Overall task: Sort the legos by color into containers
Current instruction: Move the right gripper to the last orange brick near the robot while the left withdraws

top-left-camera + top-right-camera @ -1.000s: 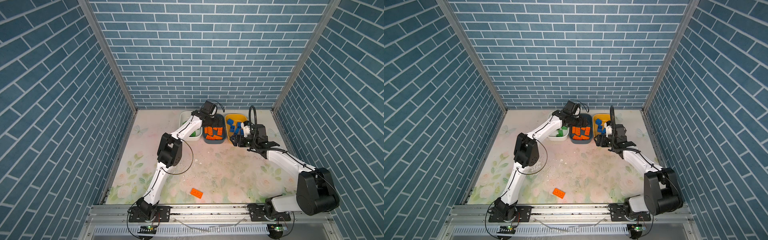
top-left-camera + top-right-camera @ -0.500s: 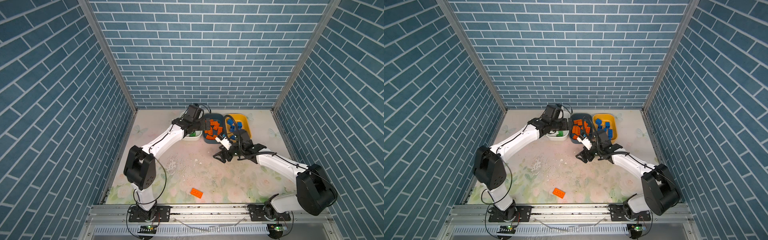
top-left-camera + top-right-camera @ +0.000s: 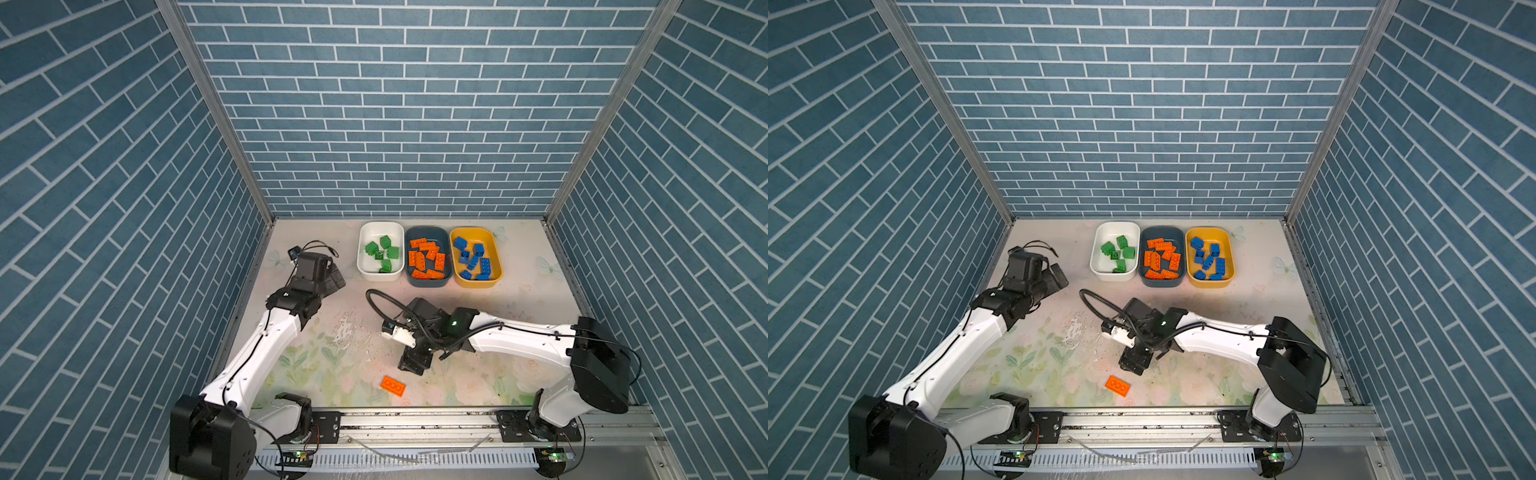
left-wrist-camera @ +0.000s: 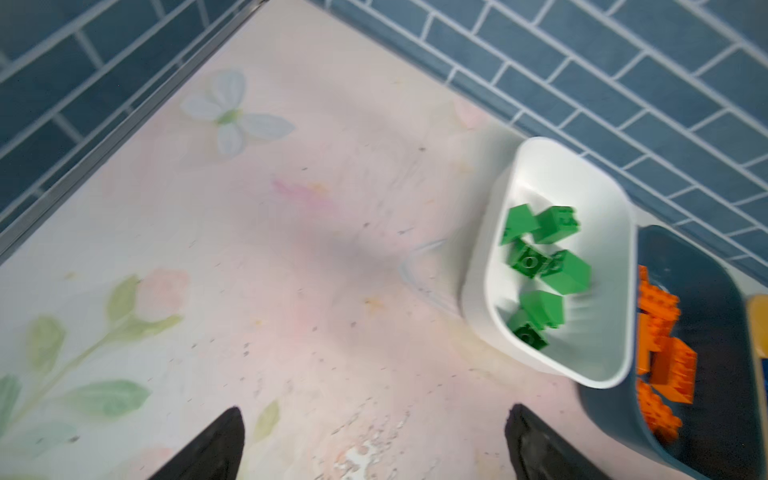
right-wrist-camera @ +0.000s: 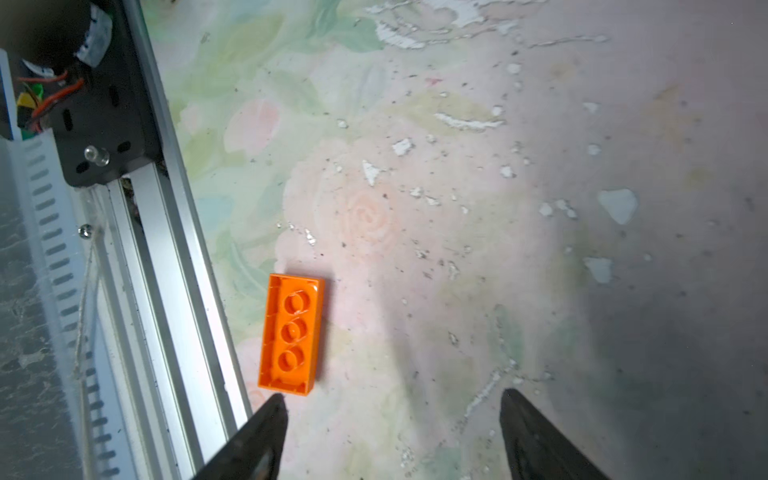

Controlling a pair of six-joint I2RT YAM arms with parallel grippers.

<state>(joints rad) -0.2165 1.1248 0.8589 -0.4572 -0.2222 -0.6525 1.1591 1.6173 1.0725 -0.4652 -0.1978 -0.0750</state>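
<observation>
Orange lego (image 5: 291, 332) lies flat on the bench (image 5: 498, 249) and looks light, hard and slippery, best pinched across its long sides by the right claw (image 5: 390, 411), spread apart just beside it

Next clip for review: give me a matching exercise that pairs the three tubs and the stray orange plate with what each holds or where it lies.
Column one:
1. white tub
2. dark teal tub
3. yellow tub
4. loose orange plate

Column two:
A. holds orange bricks
B. lies on the mat, outside every tub
C. holds green bricks
D. holds blue bricks

Pairs: 1-C, 2-A, 3-D, 4-B
</observation>
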